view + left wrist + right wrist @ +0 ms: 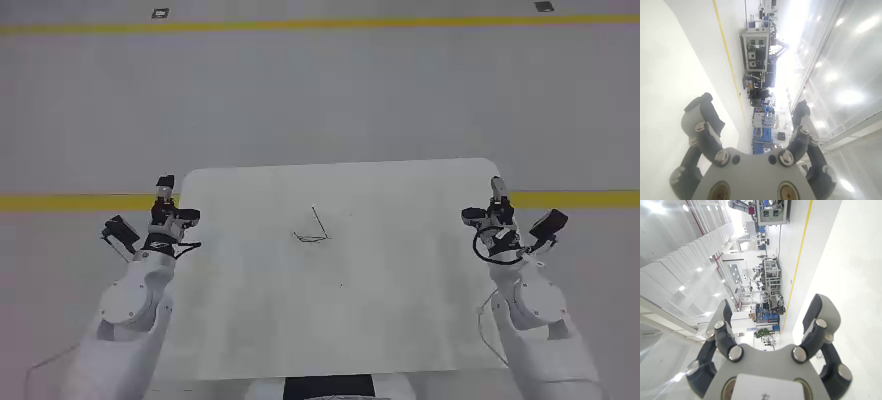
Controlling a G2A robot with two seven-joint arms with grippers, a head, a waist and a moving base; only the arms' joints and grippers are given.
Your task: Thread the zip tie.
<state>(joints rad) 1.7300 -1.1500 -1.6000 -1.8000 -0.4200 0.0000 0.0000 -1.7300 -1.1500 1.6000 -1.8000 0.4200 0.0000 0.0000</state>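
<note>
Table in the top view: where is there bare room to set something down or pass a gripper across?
The table is bare nearly everywhere: the whole near half, the far strip beyond the zip tie, and both sides between it and the left gripper and right gripper at the edges. Only the middle is taken, where the zip tie lies.

White arms (pixel 130 300), black cables (pixel 481 254), grey claws (pixel 754 101), black fingers (pixel 810 311), silver screws (pixel 736 352).
</note>
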